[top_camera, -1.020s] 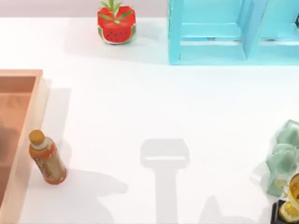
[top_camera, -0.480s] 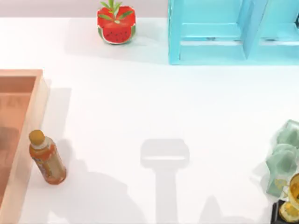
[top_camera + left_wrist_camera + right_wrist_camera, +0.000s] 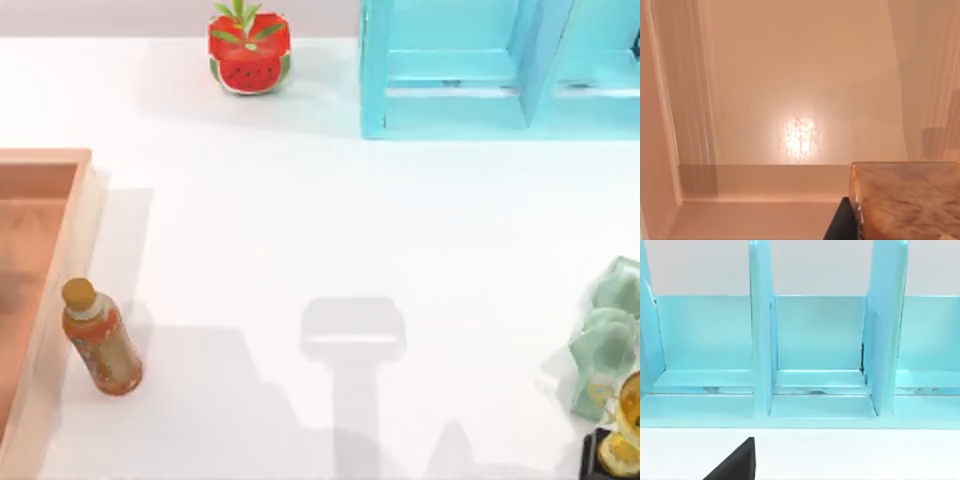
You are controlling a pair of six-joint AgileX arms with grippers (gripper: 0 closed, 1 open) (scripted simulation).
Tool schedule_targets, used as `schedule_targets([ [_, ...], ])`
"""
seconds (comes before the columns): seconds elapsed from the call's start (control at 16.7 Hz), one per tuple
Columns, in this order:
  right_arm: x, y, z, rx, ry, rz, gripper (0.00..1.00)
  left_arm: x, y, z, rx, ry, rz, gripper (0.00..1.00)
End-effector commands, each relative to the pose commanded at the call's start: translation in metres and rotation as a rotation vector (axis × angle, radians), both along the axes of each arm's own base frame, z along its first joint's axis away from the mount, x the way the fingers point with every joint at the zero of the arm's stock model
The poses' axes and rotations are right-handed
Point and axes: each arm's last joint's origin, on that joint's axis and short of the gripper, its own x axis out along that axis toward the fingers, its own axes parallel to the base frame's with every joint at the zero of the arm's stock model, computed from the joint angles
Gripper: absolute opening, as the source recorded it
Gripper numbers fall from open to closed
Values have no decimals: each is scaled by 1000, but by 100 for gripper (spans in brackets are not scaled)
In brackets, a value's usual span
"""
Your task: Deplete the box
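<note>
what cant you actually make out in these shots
- Box: cut off by the top view's left edge, so most of its inside is unseen there.
- Brown block in the left wrist view: cropped at the corner, so what it is cannot be told.
- Gold item at the table's right: cut by the frame edge.
- Bottle label: too small to read.
- Shelf: its back is cut off by the top edge.
</note>
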Motion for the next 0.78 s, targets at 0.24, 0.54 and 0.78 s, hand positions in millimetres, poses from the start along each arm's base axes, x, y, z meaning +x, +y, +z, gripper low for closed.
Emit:
schedule_targets([
  [0.24, 0, 0, 0, 0, 0, 0, 100, 1, 0, -1, 1, 2, -1, 0],
  [0.54, 0, 0, 0, 0, 0, 0, 100, 32, -24, -4, 3, -12, -13, 0],
  [0.78, 0, 0, 0, 0, 0, 0, 100, 85, -95, -13, -1, -55, -23, 0],
])
